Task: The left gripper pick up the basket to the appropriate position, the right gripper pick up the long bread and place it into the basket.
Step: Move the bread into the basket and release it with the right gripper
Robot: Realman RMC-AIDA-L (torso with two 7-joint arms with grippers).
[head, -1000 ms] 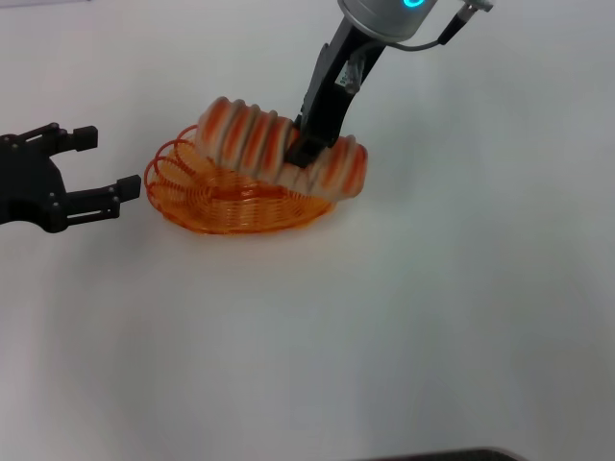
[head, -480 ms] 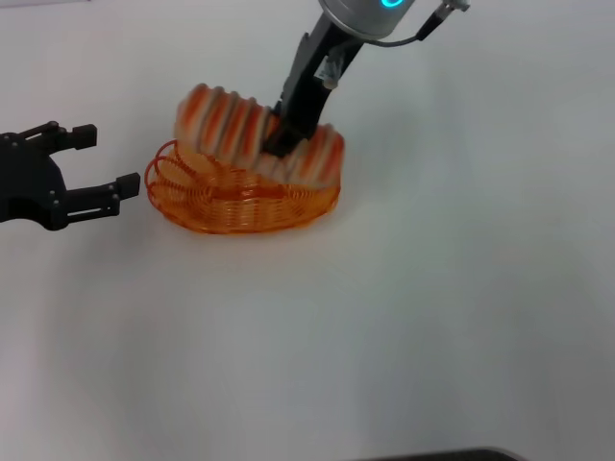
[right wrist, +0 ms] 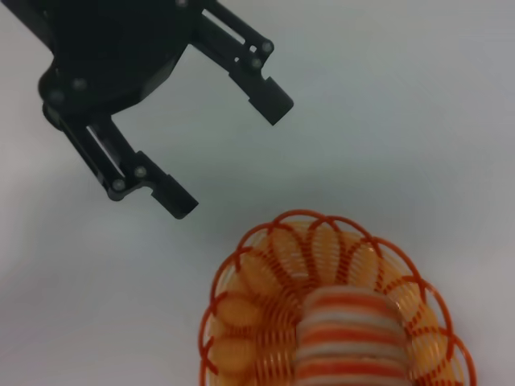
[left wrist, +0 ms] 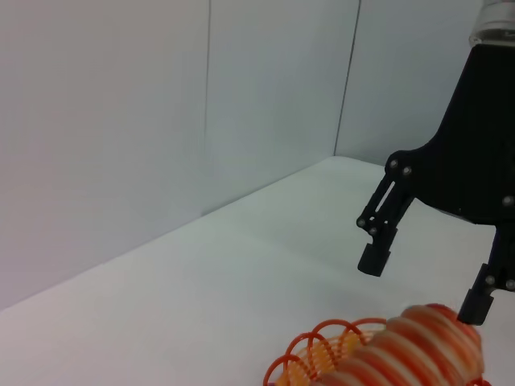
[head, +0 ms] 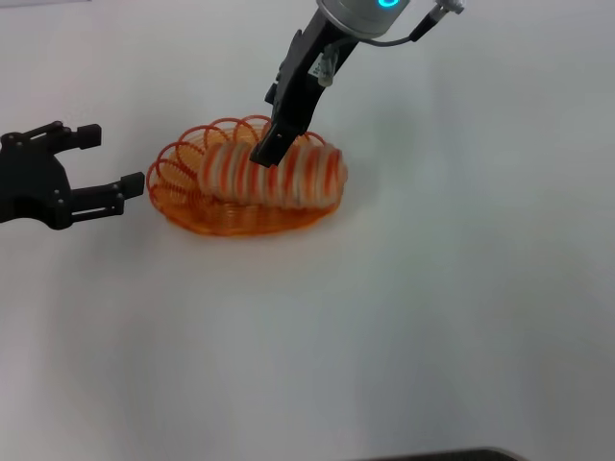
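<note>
The orange wire basket stands on the white table, and the long bread lies lengthwise in it, tan with orange stripes. My right gripper hangs just over the bread's middle. The left wrist view shows this right gripper open, its fingertips spread just above the bread and the basket. To the left of the basket, a short gap away, my left gripper is open and empty. The right wrist view shows the left gripper beside the basket, with the bread inside it.
The basket sits on a plain white table. Pale walls stand behind the table in the left wrist view. A dark edge shows at the table's near side.
The bread was held tilted above the basket and now lies down inside it. My right gripper has moved left and opened. The left gripper has stayed still.
</note>
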